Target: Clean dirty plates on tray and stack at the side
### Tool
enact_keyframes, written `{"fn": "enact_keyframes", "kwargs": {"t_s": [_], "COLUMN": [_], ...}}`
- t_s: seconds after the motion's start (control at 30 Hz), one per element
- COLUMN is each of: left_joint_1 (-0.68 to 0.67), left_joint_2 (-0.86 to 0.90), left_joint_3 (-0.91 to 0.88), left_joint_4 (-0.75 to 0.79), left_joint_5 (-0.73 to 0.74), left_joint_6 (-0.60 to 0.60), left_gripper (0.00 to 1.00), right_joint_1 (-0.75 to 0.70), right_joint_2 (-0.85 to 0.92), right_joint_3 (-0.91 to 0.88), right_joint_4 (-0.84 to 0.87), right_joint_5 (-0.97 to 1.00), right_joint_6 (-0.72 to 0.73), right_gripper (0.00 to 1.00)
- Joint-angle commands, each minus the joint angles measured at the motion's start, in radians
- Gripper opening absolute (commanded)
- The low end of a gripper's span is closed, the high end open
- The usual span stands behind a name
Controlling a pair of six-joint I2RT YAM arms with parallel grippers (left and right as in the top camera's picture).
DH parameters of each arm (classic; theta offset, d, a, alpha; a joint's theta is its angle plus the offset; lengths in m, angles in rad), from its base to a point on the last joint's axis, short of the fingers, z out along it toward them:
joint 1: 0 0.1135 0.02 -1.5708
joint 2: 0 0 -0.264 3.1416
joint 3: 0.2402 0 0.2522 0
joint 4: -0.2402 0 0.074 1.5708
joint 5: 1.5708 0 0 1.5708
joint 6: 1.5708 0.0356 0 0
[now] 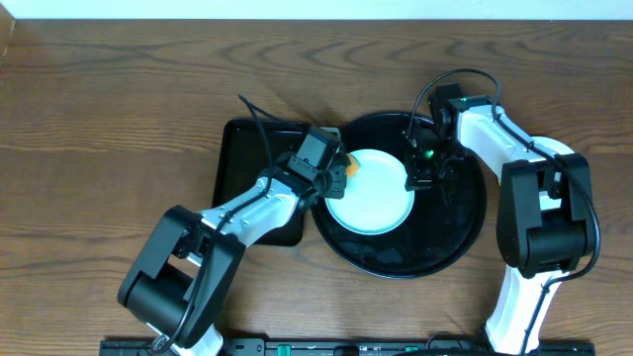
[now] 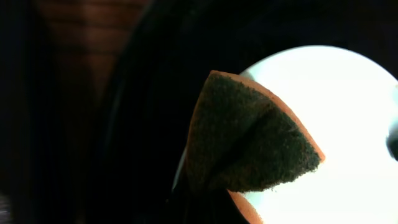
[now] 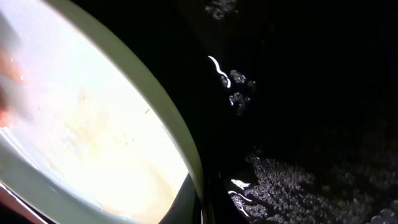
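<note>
Only the overhead view shows both arms at once. The left gripper [image 1: 336, 170] sits over the far-left rim of a pale mint-blue plate [image 1: 371, 198], with an orange sponge [image 1: 349, 166] at its tip. The right gripper [image 1: 420, 176] is at the opposite rim of that plate. The plate lies between the two grippers, inside the round black tray [image 1: 455, 232]. Behind and beneath the left gripper's wrist lies a smaller rectangular tray [image 1: 237, 168], touching or just beside the round one, on the wood table [image 1: 119, 99].

From the left wrist, the sponge [image 2: 249, 143] fills the middle of the picture. It is bent into a fold, dark scouring face outward with orange edges, which the overhead cannot resolve. It looks pinched in the left gripper, though the fingers themselves are lost in darkness. Beyond it the plate [image 2: 348, 112] glares white.

Up close from the right wrist, the plate [image 3: 93, 124] shows faint orange-brown smears [image 3: 134, 171] that appear in no other view. Beside its rim, wet specks glint on the tray's black floor [image 3: 298, 93]. The right fingers cannot be made out, but they are closed; whether they are clamped on the rim cannot be told.
</note>
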Motion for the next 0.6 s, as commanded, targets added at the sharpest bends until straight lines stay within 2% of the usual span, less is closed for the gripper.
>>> {"fn": "enact_keyframes", "kwargs": {"t_s": [0.0,0.3,0.57], "left_joint_1": [0.024,0.044,0.171], "left_joint_2": [-0.085,-0.307,-0.315], "left_joint_3": [0.010,0.010,0.010], "left_joint_4": [-0.005,-0.167,-0.315], "left_joint_5": [-0.095,-0.100,-0.100], "left_joint_6": [-0.010,-0.009,-0.009], "left_gripper": [0.08,0.08,0.08], "right_joint_1": [0.001,0.000,0.000], "right_joint_2": [0.035,-0.064,-0.243], "right_joint_3": [-0.010,-0.010,-0.010], "right_joint_4": [0.009,0.007,0.010], "right_joint_5": [0.014,0.071,0.177], "right_joint_6": [0.000,0.004,0.003], "right_gripper": [0.01,0.01,0.01]}}
